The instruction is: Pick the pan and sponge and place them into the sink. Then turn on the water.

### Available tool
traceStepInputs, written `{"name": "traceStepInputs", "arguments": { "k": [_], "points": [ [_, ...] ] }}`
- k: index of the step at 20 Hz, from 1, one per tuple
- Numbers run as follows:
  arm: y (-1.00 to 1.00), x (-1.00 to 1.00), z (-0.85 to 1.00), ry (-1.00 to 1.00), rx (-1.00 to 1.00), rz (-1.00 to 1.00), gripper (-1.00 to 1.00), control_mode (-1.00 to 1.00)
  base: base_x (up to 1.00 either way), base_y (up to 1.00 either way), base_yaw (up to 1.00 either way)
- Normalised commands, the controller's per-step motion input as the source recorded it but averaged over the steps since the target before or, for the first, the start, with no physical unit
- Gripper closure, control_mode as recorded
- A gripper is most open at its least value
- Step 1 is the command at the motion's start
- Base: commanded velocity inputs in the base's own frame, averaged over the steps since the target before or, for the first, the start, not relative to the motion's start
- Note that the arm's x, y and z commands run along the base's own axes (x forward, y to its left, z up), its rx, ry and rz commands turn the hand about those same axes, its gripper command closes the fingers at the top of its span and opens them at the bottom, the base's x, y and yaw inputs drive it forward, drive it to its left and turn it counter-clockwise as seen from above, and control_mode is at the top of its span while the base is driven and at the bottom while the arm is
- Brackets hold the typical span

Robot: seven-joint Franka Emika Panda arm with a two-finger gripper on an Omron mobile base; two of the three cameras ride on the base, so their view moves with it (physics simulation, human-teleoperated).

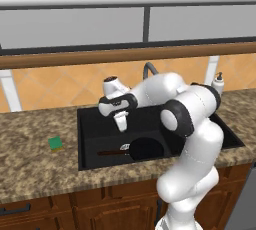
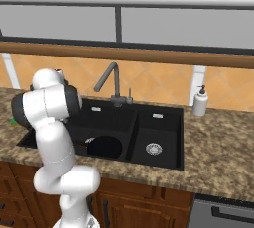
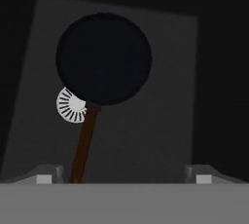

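Observation:
The black pan point(image 1: 146, 149) lies flat on the floor of the sink's point(image 1: 92, 124) large basin, its brown handle point(image 1: 112, 152) pointing left. My gripper point(image 1: 120, 123) hangs open above the basin, over the handle's end and clear of the pan. In the hand view the pan point(image 3: 103, 58) partly covers the silver drain point(image 3: 70, 105), the handle point(image 3: 85, 142) runs down towards my left fingertip point(image 3: 48, 177), and nothing sits between the fingertips of my gripper point(image 3: 124, 177). The green-topped sponge point(image 1: 55, 143) rests on the counter left of the sink. The water is out of view.
A dark gooseneck faucet point(image 2: 110, 76) stands behind the sink point(image 2: 158, 123), with the smaller basin's drain point(image 2: 154, 148) to the right. A white soap dispenser point(image 2: 200, 101) stands on the granite counter point(image 1: 30, 164) at the back right. Wooden cabinet fronts run below.

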Motion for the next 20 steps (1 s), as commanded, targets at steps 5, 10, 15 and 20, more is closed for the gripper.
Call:
{"name": "traceStepInputs", "arguments": {
  "k": [5, 10, 15, 20],
  "points": [
    [0.30, -0.01, 0.50, -0.03, 0.00, 0.76, -1.00, -1.00, 0.00, 0.00, 0.00],
    [0.41, 0.00, 0.28, 0.00, 0.00, 0.86, -1.00, -1.00, 0.00, 0.00, 0.00],
    [0.44, 0.00, 0.30, 0.00, 0.00, 0.81, -1.00, -1.00, 0.00, 0.00, 0.00],
    [0.39, 0.00, 0.02, -0.01, 0.00, 0.53, -1.00, -1.00, 0.00, 0.00, 0.00]
  ]
}}
